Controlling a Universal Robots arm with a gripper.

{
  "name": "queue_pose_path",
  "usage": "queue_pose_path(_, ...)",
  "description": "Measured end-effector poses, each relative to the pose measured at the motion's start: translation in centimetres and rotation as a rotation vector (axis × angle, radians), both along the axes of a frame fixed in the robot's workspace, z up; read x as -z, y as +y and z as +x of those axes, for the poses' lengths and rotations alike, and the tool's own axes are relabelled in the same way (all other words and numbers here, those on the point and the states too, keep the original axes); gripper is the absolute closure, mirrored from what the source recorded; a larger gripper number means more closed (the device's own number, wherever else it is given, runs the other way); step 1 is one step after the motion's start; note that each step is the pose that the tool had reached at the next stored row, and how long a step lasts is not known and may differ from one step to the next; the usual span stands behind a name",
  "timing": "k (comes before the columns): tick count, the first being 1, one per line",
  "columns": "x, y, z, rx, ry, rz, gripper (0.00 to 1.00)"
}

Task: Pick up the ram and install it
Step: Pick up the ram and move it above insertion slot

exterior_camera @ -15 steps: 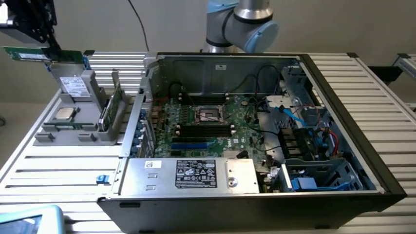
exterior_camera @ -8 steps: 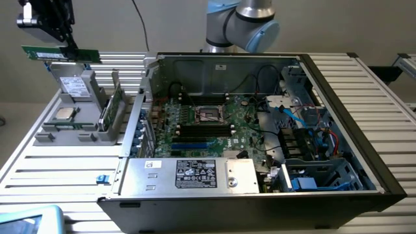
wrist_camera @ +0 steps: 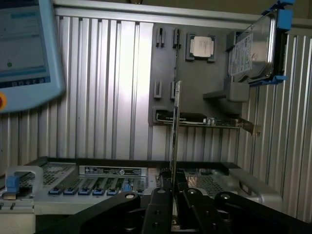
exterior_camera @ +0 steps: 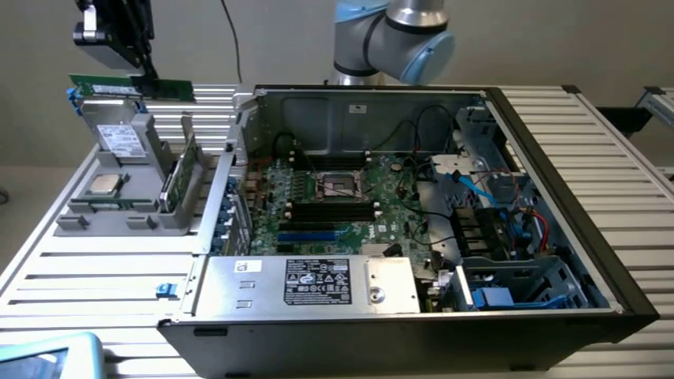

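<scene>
The end effector [exterior_camera: 140, 77] [wrist_camera: 174, 197] is closed on the ram [exterior_camera: 132, 87] [wrist_camera: 175, 126], its fingers [wrist_camera: 161, 204] clamped against the two flat faces of the board. The ram is held with its long edge level, raised above the grey parts holder [exterior_camera: 106, 217] [wrist_camera: 195, 87], over the end away from the hard drive [exterior_camera: 121, 140] [wrist_camera: 253, 46]. On the holder, a square silver processor [exterior_camera: 103, 184] [wrist_camera: 202, 47] lies flat beside the hard drive. A green card [exterior_camera: 179, 183] stands on edge along the holder's side nearest the computer case [exterior_camera: 621, 260]. The holder rests on the slatted worktop [exterior_camera: 106, 276], just beside the open case. Inside the case, the motherboard [exterior_camera: 316, 229] lies flat, its black memory slots [exterior_camera: 331, 211] well apart from the holder. A blue-framed screen unit [exterior_camera: 43, 354] [wrist_camera: 24, 48] lies on the worktop, well apart from the holder
</scene>
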State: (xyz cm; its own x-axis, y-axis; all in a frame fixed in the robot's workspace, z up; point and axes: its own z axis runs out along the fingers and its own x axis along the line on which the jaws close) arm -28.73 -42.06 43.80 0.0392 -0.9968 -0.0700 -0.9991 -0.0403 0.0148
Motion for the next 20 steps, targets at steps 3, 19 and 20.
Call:
queue_pose_path(3,0.0,0.0,1.3,0.0,0.0,0.0025,0.85)
queue_pose_path(19,0.0,0.0,8.6,-0.002,0.0001,0.0033,0.85)
queue_pose_path(20,0.0,0.0,9.1,-0.002,0.0002,0.0032,0.85)
